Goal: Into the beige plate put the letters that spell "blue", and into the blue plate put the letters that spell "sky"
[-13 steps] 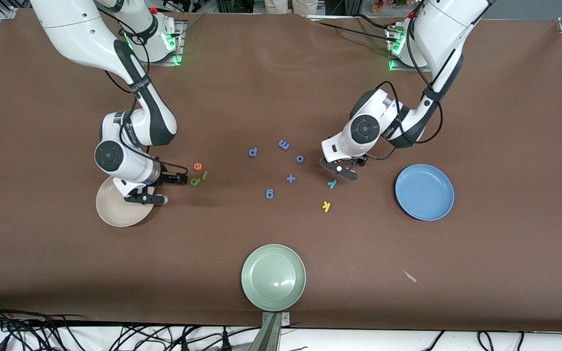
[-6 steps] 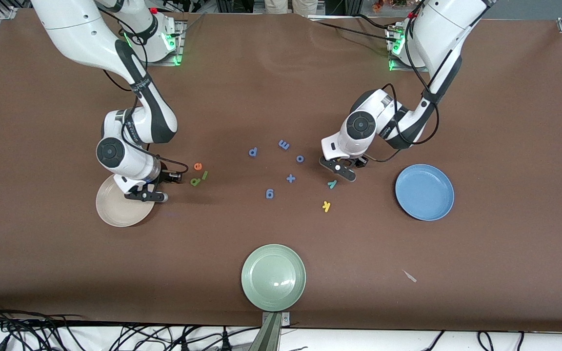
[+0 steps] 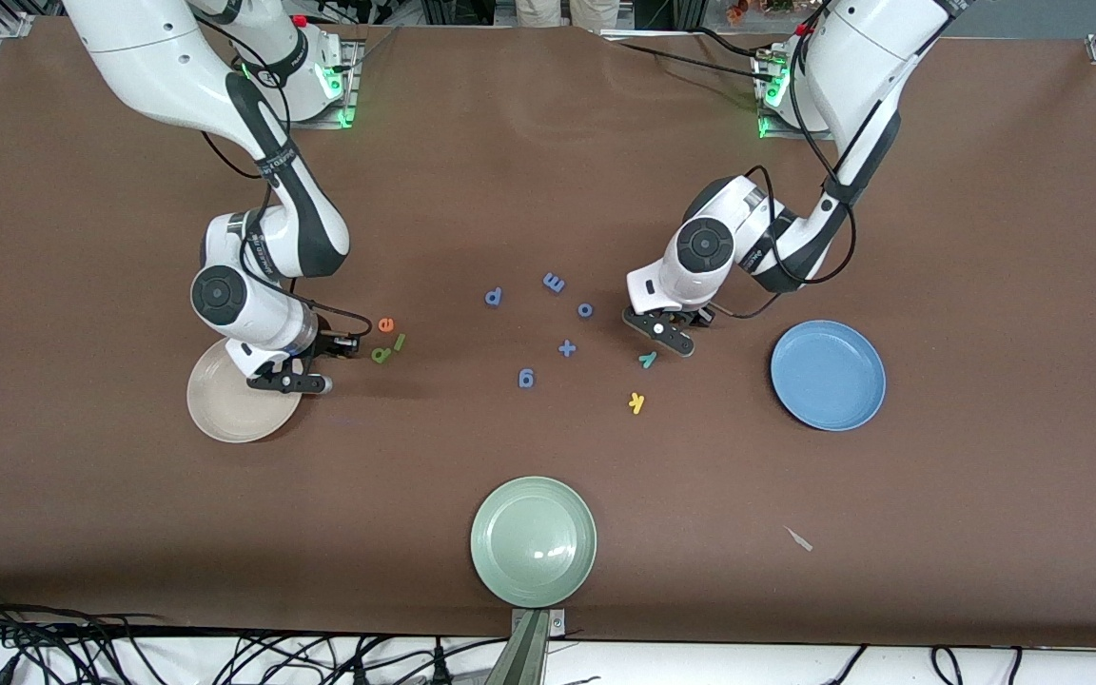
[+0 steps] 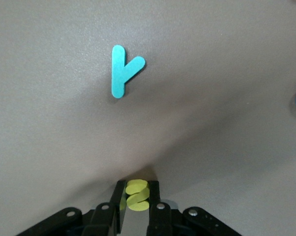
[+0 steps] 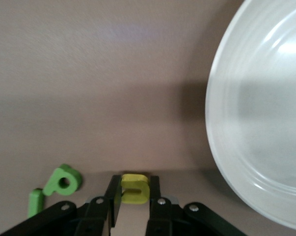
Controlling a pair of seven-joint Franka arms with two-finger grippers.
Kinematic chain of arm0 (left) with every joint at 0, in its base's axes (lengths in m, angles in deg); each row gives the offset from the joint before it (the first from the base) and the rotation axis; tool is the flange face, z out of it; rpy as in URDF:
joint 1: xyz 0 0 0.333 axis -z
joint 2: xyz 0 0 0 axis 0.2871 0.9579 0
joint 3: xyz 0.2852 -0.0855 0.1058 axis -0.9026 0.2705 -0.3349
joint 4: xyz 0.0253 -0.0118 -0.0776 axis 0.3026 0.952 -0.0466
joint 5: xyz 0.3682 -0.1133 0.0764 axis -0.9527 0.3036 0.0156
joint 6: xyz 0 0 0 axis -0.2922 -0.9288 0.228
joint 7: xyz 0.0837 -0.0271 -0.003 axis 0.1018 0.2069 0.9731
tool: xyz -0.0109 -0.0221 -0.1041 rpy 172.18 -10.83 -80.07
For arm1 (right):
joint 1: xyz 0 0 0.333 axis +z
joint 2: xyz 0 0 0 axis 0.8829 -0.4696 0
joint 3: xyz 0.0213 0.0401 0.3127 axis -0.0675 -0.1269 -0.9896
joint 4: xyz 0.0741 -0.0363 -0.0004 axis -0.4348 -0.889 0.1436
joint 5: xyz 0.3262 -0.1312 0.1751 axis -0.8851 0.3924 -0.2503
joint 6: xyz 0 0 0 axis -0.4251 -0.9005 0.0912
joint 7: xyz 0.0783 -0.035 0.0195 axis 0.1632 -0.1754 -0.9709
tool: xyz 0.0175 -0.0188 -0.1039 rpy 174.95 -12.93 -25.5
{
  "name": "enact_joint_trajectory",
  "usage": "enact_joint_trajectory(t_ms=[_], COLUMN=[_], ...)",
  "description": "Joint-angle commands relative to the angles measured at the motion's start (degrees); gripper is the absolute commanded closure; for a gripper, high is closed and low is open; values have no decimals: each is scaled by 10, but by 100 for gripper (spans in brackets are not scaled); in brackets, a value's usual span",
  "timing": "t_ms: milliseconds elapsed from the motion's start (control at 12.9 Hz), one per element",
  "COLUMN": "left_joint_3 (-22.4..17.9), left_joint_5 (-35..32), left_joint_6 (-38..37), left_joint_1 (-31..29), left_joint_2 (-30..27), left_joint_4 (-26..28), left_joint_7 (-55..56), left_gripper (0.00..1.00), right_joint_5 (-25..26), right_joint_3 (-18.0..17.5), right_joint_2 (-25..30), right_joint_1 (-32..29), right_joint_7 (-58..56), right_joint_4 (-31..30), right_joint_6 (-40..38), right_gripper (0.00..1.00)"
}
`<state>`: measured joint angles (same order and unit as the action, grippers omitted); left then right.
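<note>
My left gripper is down at the table, shut on the yellow s, which sits pinched between its jaws. Just ahead of it lies the teal y, with the yellow k nearer the front camera. The blue plate lies toward the left arm's end. My right gripper is low beside the beige plate, shut on the yellow u. The green b, light green l and orange e lie close by.
Blue letters lie mid-table: p, m, o, a plus sign and g. A pale green plate sits near the table's front edge. A small pale scrap lies nearer the front camera than the blue plate.
Both grippers have closed: the left one onto the yellow s, the right one onto the yellow u. Both hands shifted only slightly.
</note>
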<state>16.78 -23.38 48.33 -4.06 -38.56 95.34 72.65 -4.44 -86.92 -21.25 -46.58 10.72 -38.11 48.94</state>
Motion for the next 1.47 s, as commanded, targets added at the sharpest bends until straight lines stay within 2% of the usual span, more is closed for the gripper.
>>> enact_joint_trajectory(t_ms=[0,78,233,465,543,620,698,775,853,930,1085,1240,1395], left_joint_3=[-3,-5,-4,-7,-8,-7,-7,-6,-6,-4,5,38,41], left_joint_5=[-21,-22,-22,-27,-51,-84,-94,-88,-93,-94,-86,-82,-82], left_joint_6=[-54,-91,-136,-139,-138,-137,-137,-137,-137,-138,-138,-139,-139], left_joint_1=[-7,-15,-65,-134,-157,-179,-191,-196,-194,-189,-188,-182,-131], left_joint_2=[-31,-39,-46,-38,-21,-10,3,9,9,3,-5,1,21], left_joint_4=[-20,-42,-85,-109,-120,-122,-122,-122,-121,-122,-130,-148,-177], left_joint_7=[-19,-46,-110,-196,-198,-199,-199,-193,-191,-189,-182,-101,-13], left_gripper=[100,100,100,100,99,93,69,5,0,0,0,0,0], right_joint_5=[2,2,10,10,10,9,6,4,0,-1,-1,-1,-1], right_joint_3=[15,26,33,35,35,35,34,34,32,25,-10,-37,-38], right_joint_2=[16,15,14,9,9,9,9,10,10,10,10,7,-4], right_joint_1=[-13,-19,-36,-70,-76,-76,-75,-71,-68,-67,-63,-45,-8], right_joint_7=[-39,-69,-122,-180,-185,-184,-179,-176,-165,-134,-45,52,134], right_joint_4=[79,103,110,107,107,107,108,110,110,110,110,108,103], right_joint_6=[-124,-152,-155,-149,-149,-149,-150,-153,-154,-155,-152,-141,-108], right_gripper=[76,76,74,69,65,52,41,41,41,41,41,41,41])
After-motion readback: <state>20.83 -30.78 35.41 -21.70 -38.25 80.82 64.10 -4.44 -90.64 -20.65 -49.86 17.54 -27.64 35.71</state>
